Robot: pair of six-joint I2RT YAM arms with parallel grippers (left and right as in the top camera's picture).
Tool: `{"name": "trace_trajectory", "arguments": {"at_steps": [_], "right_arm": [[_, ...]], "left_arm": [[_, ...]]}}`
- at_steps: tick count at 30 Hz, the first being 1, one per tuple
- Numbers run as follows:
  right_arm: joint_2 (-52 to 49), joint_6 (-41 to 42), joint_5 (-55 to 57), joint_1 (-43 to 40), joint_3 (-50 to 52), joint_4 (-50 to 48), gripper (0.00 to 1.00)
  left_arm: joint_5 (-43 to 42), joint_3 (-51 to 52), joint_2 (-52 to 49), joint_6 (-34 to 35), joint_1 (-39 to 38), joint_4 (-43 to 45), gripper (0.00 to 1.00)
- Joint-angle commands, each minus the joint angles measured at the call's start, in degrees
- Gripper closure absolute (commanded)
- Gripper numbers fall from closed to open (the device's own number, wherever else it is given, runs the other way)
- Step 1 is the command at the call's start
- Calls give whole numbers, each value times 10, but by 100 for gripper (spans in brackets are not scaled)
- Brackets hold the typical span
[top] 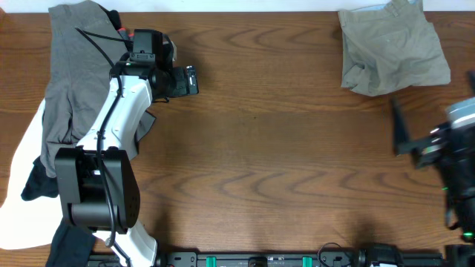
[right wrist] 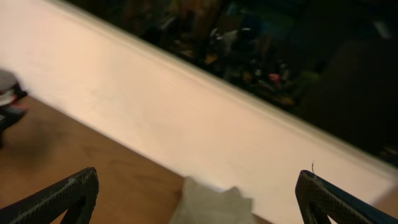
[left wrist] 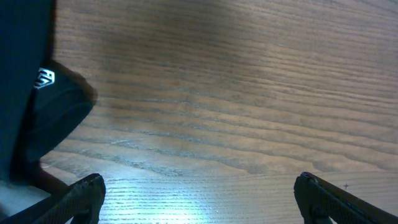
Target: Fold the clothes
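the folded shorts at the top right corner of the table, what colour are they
Light khaki-tan shorts, plain with no pattern; the overhead view shows them best.

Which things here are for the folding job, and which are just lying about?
For the job: khaki shorts, grey garment, white garment, black garment.
Just there: table, black rail at its front edge.
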State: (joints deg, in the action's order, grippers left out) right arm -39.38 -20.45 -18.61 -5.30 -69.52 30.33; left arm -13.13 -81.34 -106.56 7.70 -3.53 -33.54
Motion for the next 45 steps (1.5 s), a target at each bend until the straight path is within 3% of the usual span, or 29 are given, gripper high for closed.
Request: {"name": "trace_trajectory", "arguments": {"at_steps": [1,6,11,22,31,45], "right_arm": [[45,5,-14,34,110,-31,1],[115,42,8,70,283,-163,1],[189,190,99,76,447,-295,1],[330,165,94,76,633,-319,1],[361,165,94,76,693,-322,1],[379,165,98,76,692,-268,1]], "left_arm": [[1,5,-9,1,-1,0,2],[1,5,-9,1,-1,0,2],[1,5,-9,1,-1,0,2],[1,5,-9,1,-1,0,2],[1,5,-9,1,-1,0,2],[1,5,-9,1,-1,0,2]]}}
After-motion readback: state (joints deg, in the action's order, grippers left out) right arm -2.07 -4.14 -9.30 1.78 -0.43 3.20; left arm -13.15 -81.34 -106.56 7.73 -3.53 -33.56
